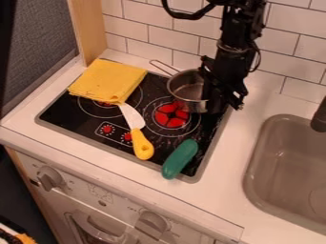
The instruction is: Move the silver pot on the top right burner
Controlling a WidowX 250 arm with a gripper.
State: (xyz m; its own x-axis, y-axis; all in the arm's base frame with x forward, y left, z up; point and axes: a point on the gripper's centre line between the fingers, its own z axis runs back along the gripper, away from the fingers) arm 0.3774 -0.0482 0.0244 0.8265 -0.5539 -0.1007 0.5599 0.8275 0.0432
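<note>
Silver pot (182,86), back edge of stovetop (70,114), tool (223,103) at its right side, can't tell opening or grip

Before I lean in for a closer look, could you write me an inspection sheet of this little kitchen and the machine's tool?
Surface: black stovetop set in a white counter; pale streaks near its right side, marks or reflections, cannot tell which.
Job's things: silver pot behind the red burner, partly overlapping it in view.
Clutter: yellow cloth over part of the left burner; knife, blade tip at the cloth; green vegetable-like item across the stovetop's front border.
Tool: black gripper at the pot's right side; grip unclear.
Cables: black loop beside the upper arm.
Surroundings: tiled wall behind, sink right, oven knobs in front.
</note>
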